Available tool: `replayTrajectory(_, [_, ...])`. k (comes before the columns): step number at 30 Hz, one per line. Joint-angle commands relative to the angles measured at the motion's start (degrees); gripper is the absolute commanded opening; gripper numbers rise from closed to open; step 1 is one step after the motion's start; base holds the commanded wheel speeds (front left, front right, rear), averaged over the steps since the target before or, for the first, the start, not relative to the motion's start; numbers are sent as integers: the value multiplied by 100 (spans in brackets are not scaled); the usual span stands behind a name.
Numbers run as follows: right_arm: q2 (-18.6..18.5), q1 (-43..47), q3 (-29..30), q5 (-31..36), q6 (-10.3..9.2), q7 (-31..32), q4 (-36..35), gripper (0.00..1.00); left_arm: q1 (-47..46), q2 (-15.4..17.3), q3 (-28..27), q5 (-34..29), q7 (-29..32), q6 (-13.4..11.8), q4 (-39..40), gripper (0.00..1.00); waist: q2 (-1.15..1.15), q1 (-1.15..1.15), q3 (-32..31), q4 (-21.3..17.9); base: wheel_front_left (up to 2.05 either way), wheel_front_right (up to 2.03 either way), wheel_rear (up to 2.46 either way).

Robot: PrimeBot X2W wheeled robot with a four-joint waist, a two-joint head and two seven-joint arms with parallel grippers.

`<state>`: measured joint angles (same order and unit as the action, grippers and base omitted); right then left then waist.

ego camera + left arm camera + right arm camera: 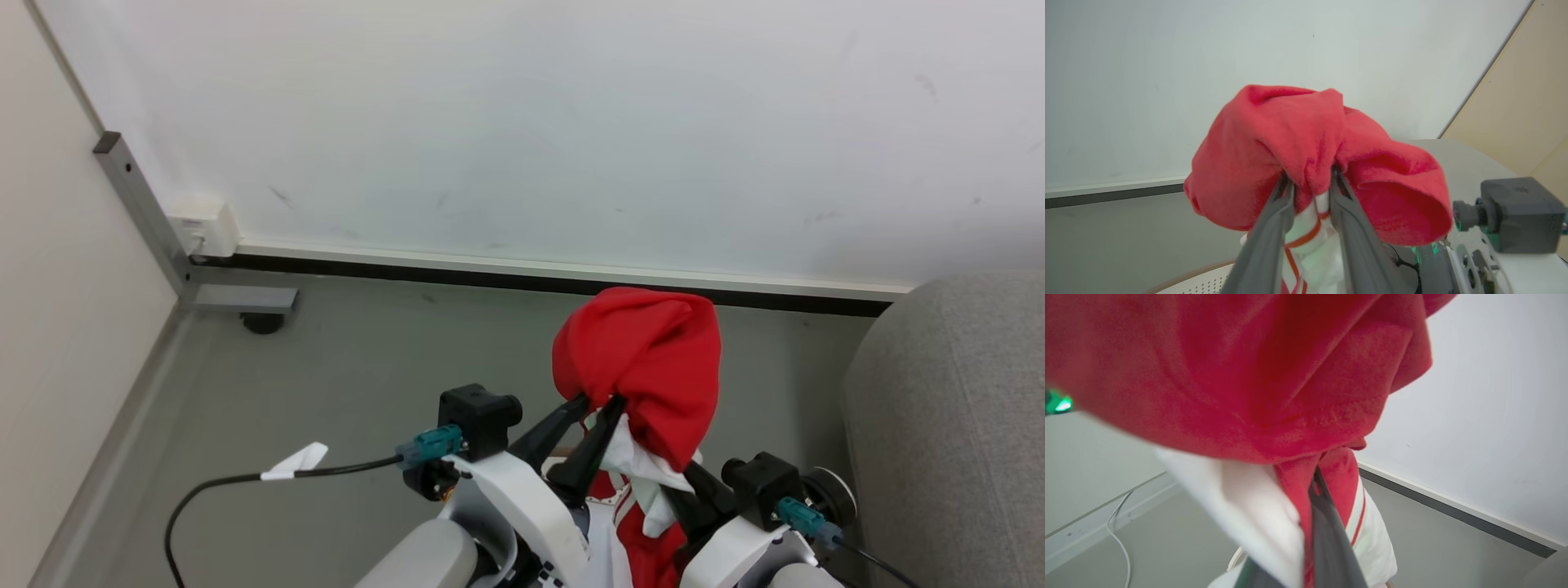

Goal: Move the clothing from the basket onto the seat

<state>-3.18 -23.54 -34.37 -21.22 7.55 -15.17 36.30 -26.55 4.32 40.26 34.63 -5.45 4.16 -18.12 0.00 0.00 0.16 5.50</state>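
Clothing (645, 351) hangs vertical, bunched atop left hand (600, 402).

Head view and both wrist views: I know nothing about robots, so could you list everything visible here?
clothing: one bundle, red with white panels, held up above the floor on both grippers' fingers
basket: one, cream with small holes and a brown rim, below the clothing
seat: one, light grey, at the right
wall: one, white, behind
floor: one, grey, below
metal rail: one, grey, left corner
cable: one, black with a white tag, lower left
left gripper: one, dark fingers, partly open around the clothing
right gripper: one, dark fingers, shut on the clothing
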Motion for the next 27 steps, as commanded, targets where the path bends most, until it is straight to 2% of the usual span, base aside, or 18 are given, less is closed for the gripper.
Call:
replayTrajectory(1, [-4,47,61,14,-12,3,-58,0,-12,44,15,62,-2,25,3,100,0,0,8,-54,0,0,0])
replayTrajectory(12, [-215,240,670,194,-12,0,-468,0,84,170,-37,-6,-247,-48,117,100,0,0,51,-637,0,0,0])
replayTrajectory(27, [-582,614,1758,407,-12,1,-1490,0,88,488,48,-382,-616,-159,164,100,0,0,208,-2032,0,0,0])
